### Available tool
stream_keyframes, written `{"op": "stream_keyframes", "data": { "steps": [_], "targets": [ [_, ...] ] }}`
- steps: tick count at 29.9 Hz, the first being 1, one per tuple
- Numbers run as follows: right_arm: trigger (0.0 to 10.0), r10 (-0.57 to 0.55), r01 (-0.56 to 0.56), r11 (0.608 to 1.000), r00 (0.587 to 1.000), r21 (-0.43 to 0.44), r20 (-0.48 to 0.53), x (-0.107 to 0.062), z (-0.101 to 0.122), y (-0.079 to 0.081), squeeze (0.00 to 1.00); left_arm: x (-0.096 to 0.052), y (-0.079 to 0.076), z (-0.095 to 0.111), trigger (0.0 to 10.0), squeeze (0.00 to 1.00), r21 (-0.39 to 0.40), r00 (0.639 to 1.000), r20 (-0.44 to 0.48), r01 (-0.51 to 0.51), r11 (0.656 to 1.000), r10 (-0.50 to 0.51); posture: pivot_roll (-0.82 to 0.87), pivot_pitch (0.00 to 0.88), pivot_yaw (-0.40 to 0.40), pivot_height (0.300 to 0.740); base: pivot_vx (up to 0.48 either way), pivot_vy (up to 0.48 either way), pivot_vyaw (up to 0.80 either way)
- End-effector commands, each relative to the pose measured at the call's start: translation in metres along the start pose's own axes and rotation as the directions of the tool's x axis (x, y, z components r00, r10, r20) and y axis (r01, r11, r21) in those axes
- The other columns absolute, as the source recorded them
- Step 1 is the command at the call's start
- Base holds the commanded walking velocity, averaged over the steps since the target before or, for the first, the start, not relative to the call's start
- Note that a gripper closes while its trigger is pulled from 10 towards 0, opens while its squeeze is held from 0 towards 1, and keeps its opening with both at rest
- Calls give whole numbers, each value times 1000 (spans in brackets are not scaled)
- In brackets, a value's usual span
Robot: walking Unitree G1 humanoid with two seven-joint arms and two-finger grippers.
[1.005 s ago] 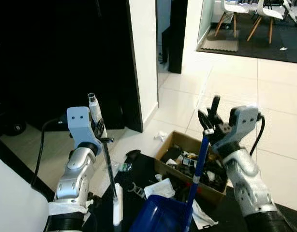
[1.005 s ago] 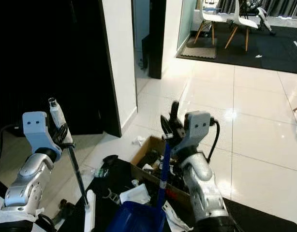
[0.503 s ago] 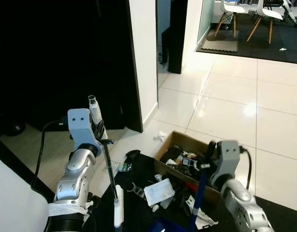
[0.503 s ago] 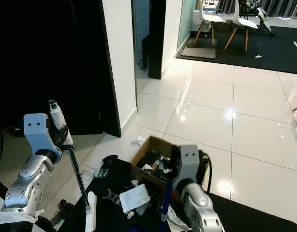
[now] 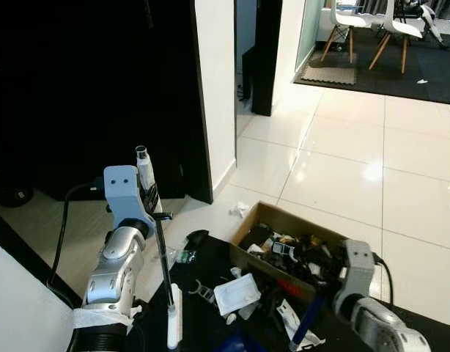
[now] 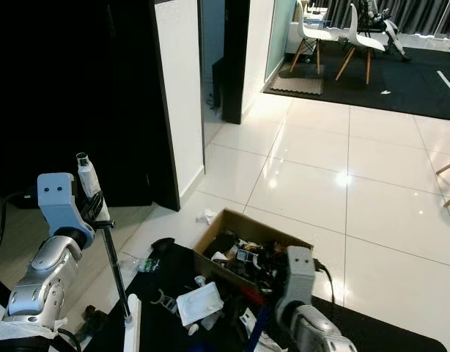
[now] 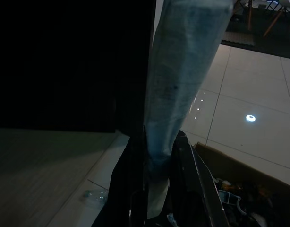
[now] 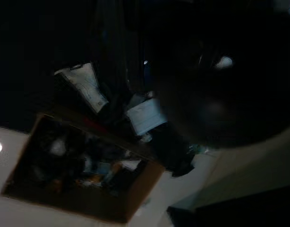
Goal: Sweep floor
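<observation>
Left gripper point(image 5: 148, 196) closed on the broom handle point(image 5: 160, 253), held near upright; pale taped handle top sits between the black fingers point(image 7: 135, 189) in the left wrist view. White broom head point(image 5: 172, 323) rests on the dark mat point(image 5: 210, 253), directly below the gripper. Right gripper is low, at the blue dustpan handle point(image 5: 307, 323); finger state cannot be told, right wrist view too dark. Cardboard box point(image 5: 258, 260) of rubbish lies beyond the broom head, w/ loose paper point(image 5: 236, 292) and scraps betw. box and head; a crumpled tissue point(image 5: 238, 210) lies on the tile past the box.

Risks (judgement): grip is high on a long handle, so the head may skid or twist off line; a wide stroke could hit the box and spill it; light paper may flick past the pan; mat edge could snag the bristles.
</observation>
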State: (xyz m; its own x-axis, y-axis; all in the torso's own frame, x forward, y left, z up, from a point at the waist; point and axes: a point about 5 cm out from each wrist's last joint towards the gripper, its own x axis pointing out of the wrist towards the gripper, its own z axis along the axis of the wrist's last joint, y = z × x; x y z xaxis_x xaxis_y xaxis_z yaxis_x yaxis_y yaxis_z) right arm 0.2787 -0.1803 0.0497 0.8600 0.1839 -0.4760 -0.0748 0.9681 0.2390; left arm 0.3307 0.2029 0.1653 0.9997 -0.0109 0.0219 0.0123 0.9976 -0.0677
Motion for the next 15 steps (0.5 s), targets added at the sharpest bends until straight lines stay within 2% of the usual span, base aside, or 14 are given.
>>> {"op": "stream_keyframes", "data": {
  "steps": [1, 2, 3, 4, 5, 7, 9, 11, 15],
  "targets": [
    [10000, -43, 43, 998, 999, -34, 3, 2, -10, -2, 0, 0, 1, 0, 10000, 0, 21, 1000, 14, -2, 1000, 2, -11, 88, 62, 740, 0, 0, 0],
    [10000, -32, 57, 982, 990, -179, 135, 3, 10, 1, 0, 0, 1, 0, 10000, 0, 21, 1000, 14, -3, 1000, 3, -9, 87, 64, 740, 0, 0, 0],
    [10000, -32, 57, 982, 990, -179, 135, 3, 10, 1, 0, 0, 1, 0, 10000, 0, 21, 1000, 14, -3, 1000, 3, -9, 87, 64, 740, 0, 0, 0],
    [10000, -2, 62, 960, 977, -274, 215, 2, 23, 5, 0, 0, 1, 0, 10000, 0, 21, 1000, 15, -4, 1000, 3, -9, 87, 64, 740, 0, 0, 0],
    [10000, -2, 62, 960, 977, -274, 215, 2, 23, 5, 0, 0, 1, 0, 10000, 0, 21, 1000, 15, -4, 1000, 3, -9, 87, 64, 740, 0, 0, 0],
    [10000, 83, 25, 947, 944, -319, 321, 1, 40, 19, 0, 0, 1, 1, 10000, 0, 21, 1000, 15, -3, 1000, 3, -9, 88, 68, 740, 0, 0, 0],
    [10000, 138, -25, 950, 927, -312, 348, 0, 45, 27, 0, 0, 1, 1, 10000, 0, 23, 1000, 15, -3, 1000, 2, -7, 89, 70, 740, 0, 0, 0],
    [10000, 199, -31, 912, 905, -408, 376, -2, 46, 34, 0, 0, 1, 2, 10000, 0, 23, 1000, 16, -2, 1000, 2, -6, 93, 72, 740, 0, 0, 0],
    [10000, 263, -81, 900, 884, -428, 385, -5, 46, 41, 0, 0, 1, 2, 10000, 0, 24, 1000, 17, -2, 1000, 1, -9, 95, 73, 740, 0, 0, 0]
  ]
}}
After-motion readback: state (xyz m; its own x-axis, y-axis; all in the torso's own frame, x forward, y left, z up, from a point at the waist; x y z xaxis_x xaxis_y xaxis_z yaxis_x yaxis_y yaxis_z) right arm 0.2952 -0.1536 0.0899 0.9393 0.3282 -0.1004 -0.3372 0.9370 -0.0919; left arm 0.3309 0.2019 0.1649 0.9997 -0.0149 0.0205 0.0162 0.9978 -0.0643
